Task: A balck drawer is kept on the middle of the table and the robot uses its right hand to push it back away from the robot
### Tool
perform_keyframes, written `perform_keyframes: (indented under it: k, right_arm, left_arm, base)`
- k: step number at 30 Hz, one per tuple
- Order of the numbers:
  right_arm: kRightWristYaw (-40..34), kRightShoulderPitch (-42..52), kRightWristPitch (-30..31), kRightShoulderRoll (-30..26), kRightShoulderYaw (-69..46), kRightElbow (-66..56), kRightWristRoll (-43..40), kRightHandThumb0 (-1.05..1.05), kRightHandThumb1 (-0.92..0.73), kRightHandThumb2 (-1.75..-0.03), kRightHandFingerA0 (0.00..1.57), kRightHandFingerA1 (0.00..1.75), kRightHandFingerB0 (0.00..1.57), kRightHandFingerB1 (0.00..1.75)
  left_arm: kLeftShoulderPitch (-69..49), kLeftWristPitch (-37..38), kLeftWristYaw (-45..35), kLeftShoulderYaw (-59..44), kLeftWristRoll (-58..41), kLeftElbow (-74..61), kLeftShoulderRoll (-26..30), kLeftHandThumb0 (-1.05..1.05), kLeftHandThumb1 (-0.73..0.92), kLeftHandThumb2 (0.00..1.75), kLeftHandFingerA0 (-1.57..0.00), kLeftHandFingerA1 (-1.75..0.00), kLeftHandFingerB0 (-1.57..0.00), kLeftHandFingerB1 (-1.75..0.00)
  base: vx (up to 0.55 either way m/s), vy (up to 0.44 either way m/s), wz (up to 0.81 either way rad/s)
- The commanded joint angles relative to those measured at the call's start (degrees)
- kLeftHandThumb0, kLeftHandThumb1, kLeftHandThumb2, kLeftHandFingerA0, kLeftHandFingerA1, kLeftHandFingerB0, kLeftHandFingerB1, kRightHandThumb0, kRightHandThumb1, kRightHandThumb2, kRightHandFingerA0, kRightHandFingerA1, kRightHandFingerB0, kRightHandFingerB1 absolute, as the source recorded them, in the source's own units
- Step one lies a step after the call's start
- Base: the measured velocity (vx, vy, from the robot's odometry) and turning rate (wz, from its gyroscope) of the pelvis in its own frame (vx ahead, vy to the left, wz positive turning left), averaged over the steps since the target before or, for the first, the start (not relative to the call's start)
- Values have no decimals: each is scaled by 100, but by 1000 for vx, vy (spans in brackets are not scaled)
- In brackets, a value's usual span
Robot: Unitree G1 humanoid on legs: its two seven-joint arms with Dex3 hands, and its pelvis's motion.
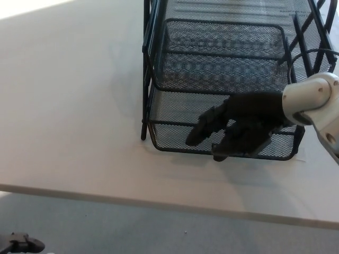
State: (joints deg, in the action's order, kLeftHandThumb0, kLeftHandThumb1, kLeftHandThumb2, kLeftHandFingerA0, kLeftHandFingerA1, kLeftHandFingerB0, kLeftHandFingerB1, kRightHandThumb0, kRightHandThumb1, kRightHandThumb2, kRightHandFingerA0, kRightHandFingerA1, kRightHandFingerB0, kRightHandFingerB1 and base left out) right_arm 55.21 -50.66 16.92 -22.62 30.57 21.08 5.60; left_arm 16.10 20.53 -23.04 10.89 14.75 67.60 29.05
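Drawer (222, 108) is the black mesh box that the task is about. It sits on the pale desk (69, 106), toward the right side of the head view, inside a tall black wire frame (146, 69).

Nearest to the robot is the front edge of the desk, with grey floor below it. At the bottom left corner a small dark part of the left robot hand shows.

A little farther in comes the low front wall of the drawer. The right robot hand (238, 127) reaches in from the right on a white wrist (310, 98). It holds nothing. Its thick fingers (204, 127) are spread a little and point left, lying over the front wall of the drawer. It looks to be touching the mesh, but I cannot be sure how hard it leans.

Farther back is the mesh floor of the drawer, then 1 more mesh tray above it, and the frame bars running off the top of the picture.

The step in hand looks like the push itself. To do it well, the robot hand should stay flat on the front wall, near its middle, and press straight away from the robot. A push from 1 side could turn the drawer or drag the whole frame. Slow and steady is best, so the fingers do not slip over the rim
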Motion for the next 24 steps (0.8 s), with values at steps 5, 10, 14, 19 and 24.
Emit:
perform_keyframes:
  k: [5,10,14,19,24]
  right_arm:
    - [233,371,-70,-122,-218,-300,-4,-66,-75,-65,43,38,31,34]
    - [355,924,-37,-312,-282,-838,-45,-65,-75,-65,43,38,31,33]
    - [632,1431,130,-583,-411,-1727,-311,-60,-61,-100,38,56,18,45]
    - [904,1968,339,-1084,-704,-3298,-639,-59,-65,-101,35,54,17,44]
    - [1088,2323,300,-1362,-1111,-4404,-1103,-62,-79,-66,41,37,30,32]
  left_arm:
    - [-50,49,14,-6,29,-46,8,-65,58,92,-32,-49,-24,-44]
    - [-104,118,29,-17,29,-56,22,-66,59,92,-35,-50,-23,-43]
    - [-109,99,37,-9,45,-42,19,-66,59,92,-34,-50,-23,-43]
    - [-93,101,54,7,70,-7,17,-66,59,92,-34,-49,-23,-43]
    - [-95,118,74,-1,71,-7,39,-67,60,93,-35,-50,-24,-43]
  base:
    - [0,0,0]
    - [0,0,0]
    - [0,0,0]
    - [0,0,0]
    - [0,0,0]
